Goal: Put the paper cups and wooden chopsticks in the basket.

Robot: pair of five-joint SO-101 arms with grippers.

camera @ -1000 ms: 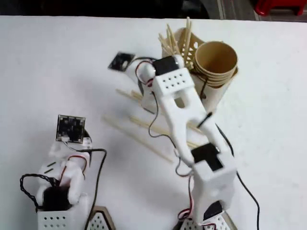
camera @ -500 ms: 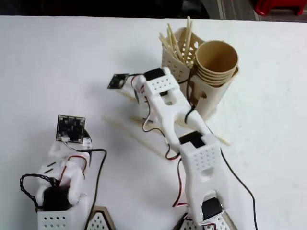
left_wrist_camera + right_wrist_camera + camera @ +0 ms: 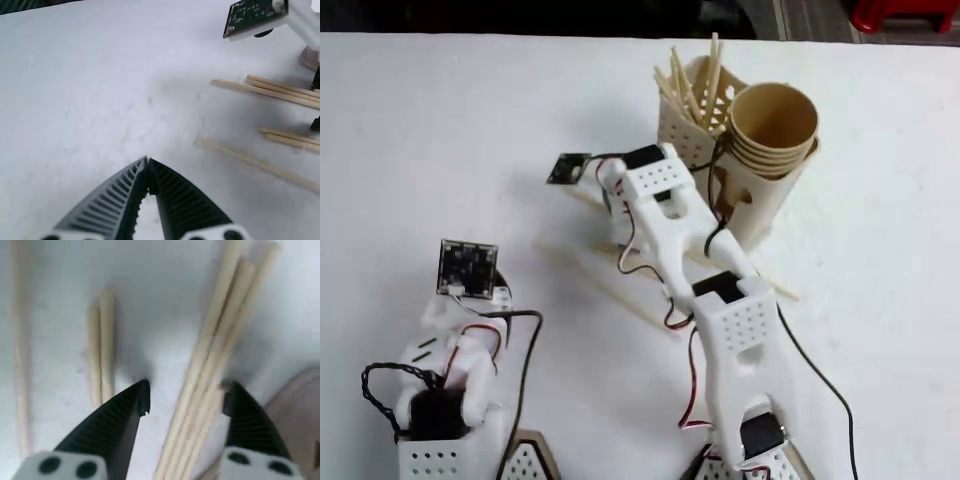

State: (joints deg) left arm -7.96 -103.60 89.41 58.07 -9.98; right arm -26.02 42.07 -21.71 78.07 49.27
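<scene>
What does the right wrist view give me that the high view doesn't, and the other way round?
From the right wrist view: the right claw open, its jaws either side of a bundle of chopsticks, with a separate pair lying beside it.
From the high view: the basket holding stacked paper cups and upright chopsticks.
Shared: loose chopsticks lying on the white table, not yet in the basket.

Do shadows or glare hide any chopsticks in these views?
High view: even light, no glare; the right arm itself covers some loose chopsticks. Left wrist view: faint shadow on the table beyond the shut left tool. Right wrist view: soft shadows beside the chopstick bundle inside the open right tool.
</scene>
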